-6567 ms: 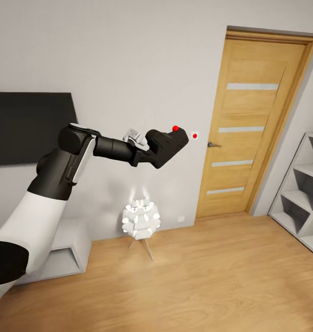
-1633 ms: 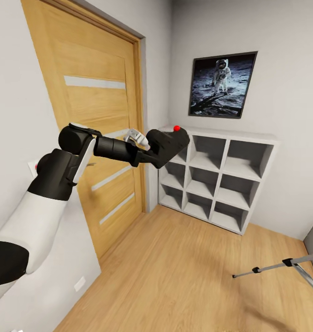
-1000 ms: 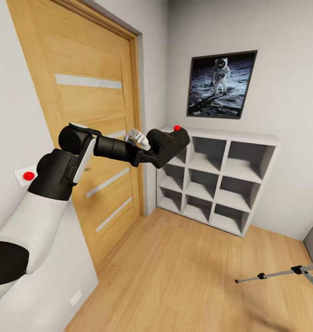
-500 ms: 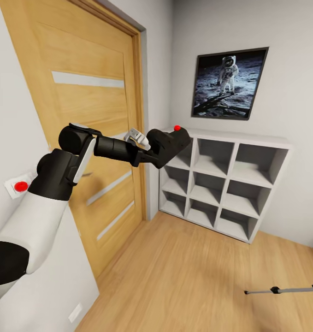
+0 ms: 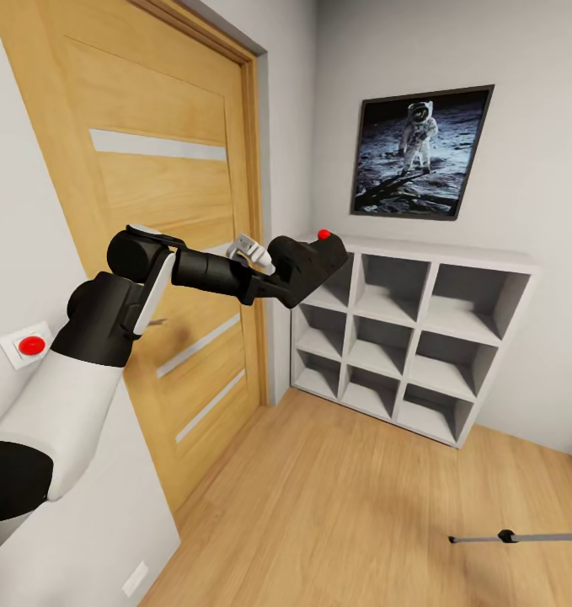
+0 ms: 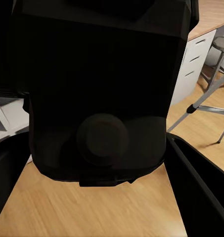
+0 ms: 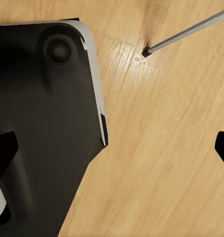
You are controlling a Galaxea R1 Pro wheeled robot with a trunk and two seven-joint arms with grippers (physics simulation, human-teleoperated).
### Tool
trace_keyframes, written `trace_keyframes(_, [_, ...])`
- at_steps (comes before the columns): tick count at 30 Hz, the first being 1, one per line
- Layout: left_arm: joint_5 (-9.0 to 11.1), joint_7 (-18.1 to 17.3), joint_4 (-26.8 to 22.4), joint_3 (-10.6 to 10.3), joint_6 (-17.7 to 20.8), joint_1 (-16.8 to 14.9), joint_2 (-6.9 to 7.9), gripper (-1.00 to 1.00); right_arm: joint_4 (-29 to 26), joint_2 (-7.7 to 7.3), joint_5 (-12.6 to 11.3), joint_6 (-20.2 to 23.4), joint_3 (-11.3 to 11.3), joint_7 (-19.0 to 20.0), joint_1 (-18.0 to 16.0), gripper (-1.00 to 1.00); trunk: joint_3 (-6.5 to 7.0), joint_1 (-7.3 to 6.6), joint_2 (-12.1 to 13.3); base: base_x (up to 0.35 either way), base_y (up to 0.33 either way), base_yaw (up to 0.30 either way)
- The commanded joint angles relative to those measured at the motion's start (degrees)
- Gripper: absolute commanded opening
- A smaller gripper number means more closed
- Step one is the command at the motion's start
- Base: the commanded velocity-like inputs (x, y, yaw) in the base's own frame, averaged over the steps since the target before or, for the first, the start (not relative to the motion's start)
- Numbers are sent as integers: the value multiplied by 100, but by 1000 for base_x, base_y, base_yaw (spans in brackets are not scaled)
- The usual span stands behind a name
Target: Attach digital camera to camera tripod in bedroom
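One tripod [image 5: 521, 536] leg lies low on the floor [image 5: 336, 506], well below the left gripper [image 5: 273, 282] and off to its right, long axis level. Raised and reaching forward, that gripper is clamped on the camera [image 5: 307, 265]. Right gripper [image 7: 112, 148]: spread, empty.

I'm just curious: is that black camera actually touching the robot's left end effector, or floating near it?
Touching. In the left wrist view the digital camera sits clamped between the left end effector's dark fingers, no gap visible.

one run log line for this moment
phase: transit | left claw: holding digital camera | camera tripod: leg low right | right claw: open over floor
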Motion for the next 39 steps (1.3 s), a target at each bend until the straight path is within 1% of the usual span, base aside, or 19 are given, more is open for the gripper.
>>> trace_keyframes(1, [16, -7, -2, -6, 43, -8, 4, -100, 26, -1, -30, -50, -36, 11, -12, 100, -13, 4, -14, 1, 0, 0])
trace_keyframes(5, [16, -7, -2, 0, 43, -8, 4, -100, 26, -1, -30, -50, -36, 11, -12, 100, -13, 4, -14, 32, 0, 0])
trace_keyframes(8, [15, -5, -2, 2, 43, -8, 1, -100, 26, -1, -30, -51, -35, 11, -12, 100, -13, 4, -14, 204, 0, 0])
trace_keyframes(24, [15, -5, -2, -3, 43, -8, -3, -100, 26, -1, -30, -51, -35, 11, -12, 100, -13, 4, -14, 294, 0, 0])
trace_keyframes(32, [16, -7, -2, -3, 43, -8, -4, -100, 26, -1, -30, -51, -36, 11, -12, 100, -13, 4, -14, 59, 0, -35])
trace_keyframes(39, [15, -7, -2, -6, 43, -8, -5, -100, 26, -1, -30, -51, -36, 11, -12, 100, -13, 4, -14, 2, 0, -252])
